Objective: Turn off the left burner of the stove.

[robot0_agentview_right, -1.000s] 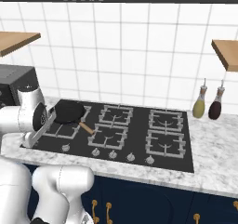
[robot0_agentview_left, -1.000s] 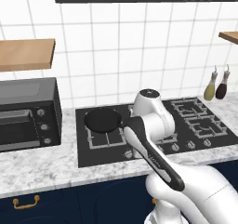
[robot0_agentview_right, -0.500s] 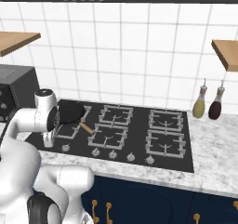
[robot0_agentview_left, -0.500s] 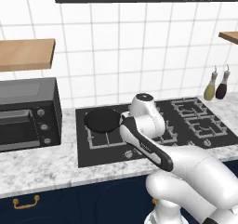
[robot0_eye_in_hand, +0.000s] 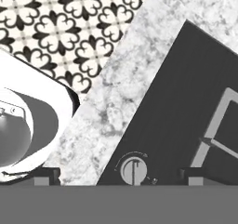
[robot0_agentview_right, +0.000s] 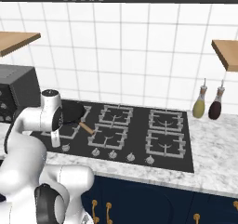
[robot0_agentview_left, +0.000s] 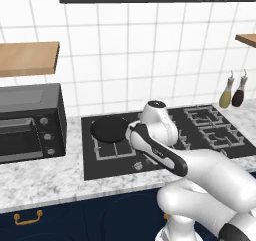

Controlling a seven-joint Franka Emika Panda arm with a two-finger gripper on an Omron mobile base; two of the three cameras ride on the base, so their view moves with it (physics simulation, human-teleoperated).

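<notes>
Stove [robot0_agentview_left: 200,130] sits in the marble counter [robot0_agentview_left: 40,182], right of the oven [robot0_agentview_left: 30,122]. I see my gripper [robot0_eye_in_hand: 123,177] spread open just above a near-left knob [robot0_eye_in_hand: 134,168], apparently not touching.

Stove [robot0_agentview_left: 105,165] glossy black, grates grey; counter [robot0_eye_in_hand: 116,93] grey-white marble; floor [robot0_eye_in_hand: 60,23] cream tile, black floral pattern

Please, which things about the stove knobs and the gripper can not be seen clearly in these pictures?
- Some knobs: behind the arm in the left base view.
- Knob markings: too small to read.
- Flame on the stove: not discernible.
</notes>
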